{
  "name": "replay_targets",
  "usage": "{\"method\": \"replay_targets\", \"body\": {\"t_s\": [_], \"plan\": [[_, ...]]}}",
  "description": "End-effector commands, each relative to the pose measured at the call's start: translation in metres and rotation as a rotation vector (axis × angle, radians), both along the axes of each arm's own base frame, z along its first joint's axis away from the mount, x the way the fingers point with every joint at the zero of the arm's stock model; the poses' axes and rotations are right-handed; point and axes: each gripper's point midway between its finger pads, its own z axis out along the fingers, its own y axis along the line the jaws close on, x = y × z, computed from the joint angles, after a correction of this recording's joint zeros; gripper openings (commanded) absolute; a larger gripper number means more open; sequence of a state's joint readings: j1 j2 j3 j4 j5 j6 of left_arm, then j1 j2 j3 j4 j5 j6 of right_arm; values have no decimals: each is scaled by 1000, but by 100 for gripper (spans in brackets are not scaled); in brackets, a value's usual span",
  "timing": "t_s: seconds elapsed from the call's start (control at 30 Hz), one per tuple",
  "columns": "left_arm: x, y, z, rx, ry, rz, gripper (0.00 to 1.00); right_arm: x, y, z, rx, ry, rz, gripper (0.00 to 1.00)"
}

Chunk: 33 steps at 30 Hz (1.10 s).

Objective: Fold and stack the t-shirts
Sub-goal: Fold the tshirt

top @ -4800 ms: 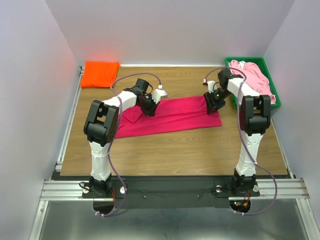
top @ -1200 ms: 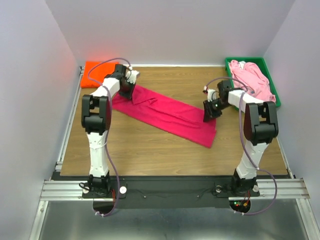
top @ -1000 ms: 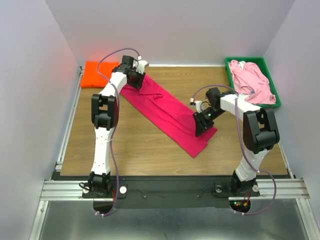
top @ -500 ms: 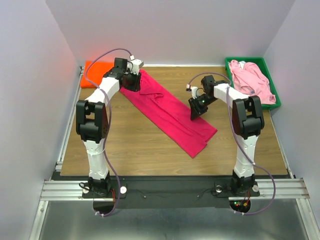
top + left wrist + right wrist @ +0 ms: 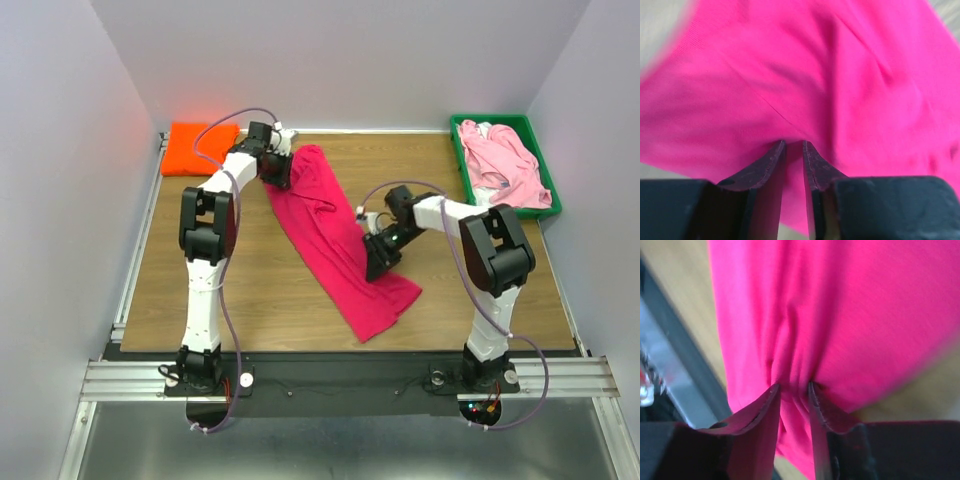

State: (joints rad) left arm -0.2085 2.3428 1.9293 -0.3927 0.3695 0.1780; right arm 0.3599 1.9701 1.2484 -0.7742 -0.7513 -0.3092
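Observation:
The crimson-magenta t-shirt [image 5: 340,240] lies folded into a long strip, running from the back centre of the table toward the front. My left gripper [image 5: 279,170] is shut on its far end; the cloth [image 5: 805,75] fills the left wrist view, pinched between the fingers. My right gripper [image 5: 378,260] is shut on a bunched fold of the cloth [image 5: 810,315] near the strip's near end. The bright orange t-shirt [image 5: 200,147] lies folded at the back left corner. The pale pink t-shirt [image 5: 503,165] lies crumpled in the green tray [image 5: 552,203].
The green tray stands at the back right, against the right wall. Grey walls close the table on three sides. A metal rail [image 5: 135,262] runs along the table's left edge.
Both grippers have swung the crimson shirt round from lying crosswise to lying steeply diagonal. The left gripper moved to the back centre; the right gripper moved left and toward the front.

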Motion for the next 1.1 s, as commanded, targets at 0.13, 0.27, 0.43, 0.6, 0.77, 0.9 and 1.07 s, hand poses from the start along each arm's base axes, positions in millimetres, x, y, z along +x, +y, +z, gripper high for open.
{"method": "replay_targets", "body": {"t_s": [0.13,0.27,0.43,0.6,0.77,0.9,1.07], "plan": [[8,-87,21,-56,-56,-229,33,-21,51,62,222,14,81,45],[20,-78,73,-104,-165,-195,38,43,34,76,202,-112,-20,46],[5,-64,114,-148,-220,-185,41,118,33,83,146,-260,-117,46],[-41,-71,100,-231,-101,-192,41,180,47,85,132,-341,-191,46],[-84,-82,69,-294,25,-198,35,197,54,64,124,-306,-225,43],[-118,-92,33,-305,132,-208,34,193,52,39,74,-281,-235,40],[-113,-84,0,-249,181,-159,29,199,44,8,-1,-276,-269,38]]}}
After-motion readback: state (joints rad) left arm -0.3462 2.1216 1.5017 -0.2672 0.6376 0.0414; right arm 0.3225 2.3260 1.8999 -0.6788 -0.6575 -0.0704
